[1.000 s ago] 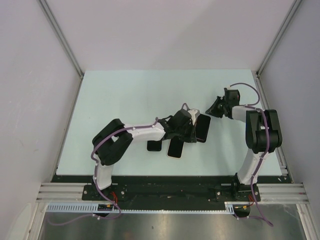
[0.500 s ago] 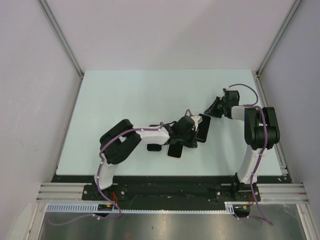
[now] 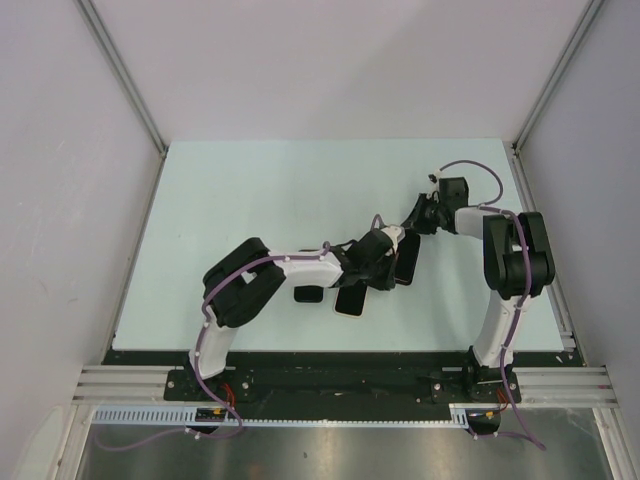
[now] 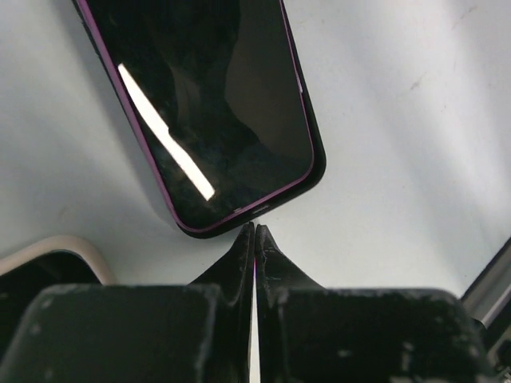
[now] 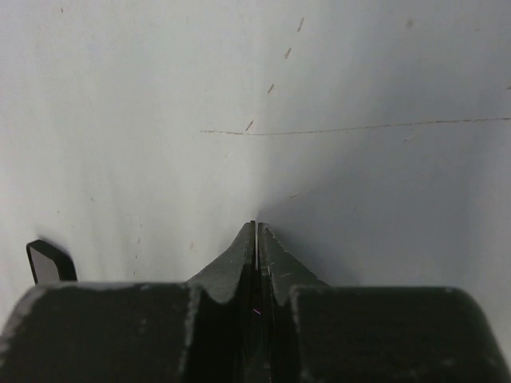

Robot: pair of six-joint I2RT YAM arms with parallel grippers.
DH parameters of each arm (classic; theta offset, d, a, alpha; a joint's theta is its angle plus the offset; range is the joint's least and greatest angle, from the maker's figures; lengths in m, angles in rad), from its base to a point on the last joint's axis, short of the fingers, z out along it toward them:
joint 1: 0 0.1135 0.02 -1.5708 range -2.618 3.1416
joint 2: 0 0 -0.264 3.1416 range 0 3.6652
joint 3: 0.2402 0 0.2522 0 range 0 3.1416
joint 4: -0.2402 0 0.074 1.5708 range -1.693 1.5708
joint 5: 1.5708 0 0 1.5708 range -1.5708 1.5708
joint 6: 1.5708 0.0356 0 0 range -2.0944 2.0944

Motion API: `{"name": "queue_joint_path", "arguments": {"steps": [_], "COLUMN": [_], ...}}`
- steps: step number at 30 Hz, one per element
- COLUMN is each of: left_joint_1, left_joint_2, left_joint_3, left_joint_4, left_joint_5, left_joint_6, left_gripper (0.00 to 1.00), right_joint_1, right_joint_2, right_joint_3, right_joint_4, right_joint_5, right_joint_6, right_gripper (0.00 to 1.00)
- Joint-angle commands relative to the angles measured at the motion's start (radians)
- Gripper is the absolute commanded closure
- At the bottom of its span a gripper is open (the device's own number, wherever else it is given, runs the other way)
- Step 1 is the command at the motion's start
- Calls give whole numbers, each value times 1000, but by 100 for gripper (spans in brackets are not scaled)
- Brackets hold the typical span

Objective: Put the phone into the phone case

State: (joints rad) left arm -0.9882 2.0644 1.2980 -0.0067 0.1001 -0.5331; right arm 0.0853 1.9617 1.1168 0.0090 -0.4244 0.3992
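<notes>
One phone [image 4: 211, 104]: lay screen-up (glare-streaked)
Left claw [image 4: 254, 233]: pinched together beside it
Right claw [image 5: 255, 230]: pinched together over tabletop [image 5: 239, 80]

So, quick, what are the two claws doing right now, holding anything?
Left gripper: closed, empty, tips by the edge of the phone.
Right gripper: closed, empty, over the table.

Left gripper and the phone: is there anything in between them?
Nothing. In the left wrist view the shut left gripper points at the phone's near edge, with at most a thin sliver of bare table between them.
</notes>
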Motion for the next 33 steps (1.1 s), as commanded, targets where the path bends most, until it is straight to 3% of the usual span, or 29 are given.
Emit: {"name": "queue_joint_path", "arguments": {"steps": [1, 12, 16, 17, 18, 20, 21, 25, 33], "left_joint_1": [-3, -3, -3, -3, -3, -3, -1, 20, 126], "left_joint_2": [20, 13, -44, -58, -91, -119, -137, -148, -113], "left_joint_3": [38, 26, 3, -6, -9, -3, 1, 66, 118], "left_joint_4": [-56, -55, -55, -56, -56, -64, -71, -154, -168], "left_joint_5": [-91, -117, -115, -120, -125, -128, -131, -178, -108], "left_joint_6": [1, -28, -48, -53, -59, -61, -62, -76, -76], "left_gripper": [100, 100, 99, 95, 84, 76, 64, 55, 39], "right_joint_1": [30, 28, -5, -13, -15, -30, -33, -24, -42], "right_joint_2": [-21, -67, -109, -141, -158, -202, -216, -273, -331], "right_joint_3": [3, -54, -54, -54, -54, -54, -54, -90, -169], "right_joint_4": [-142, -121, -101, -99, -103, -124, -139, -202, -165], "right_joint_5": [26, 10, -1, 4, 12, 50, 71, 176, 138], "right_joint_6": [-106, -86, -31, -20, -19, -4, 4, 26, 44], "right_gripper": [93, 94, 84, 82, 80, 76, 75, 72, 61]}}
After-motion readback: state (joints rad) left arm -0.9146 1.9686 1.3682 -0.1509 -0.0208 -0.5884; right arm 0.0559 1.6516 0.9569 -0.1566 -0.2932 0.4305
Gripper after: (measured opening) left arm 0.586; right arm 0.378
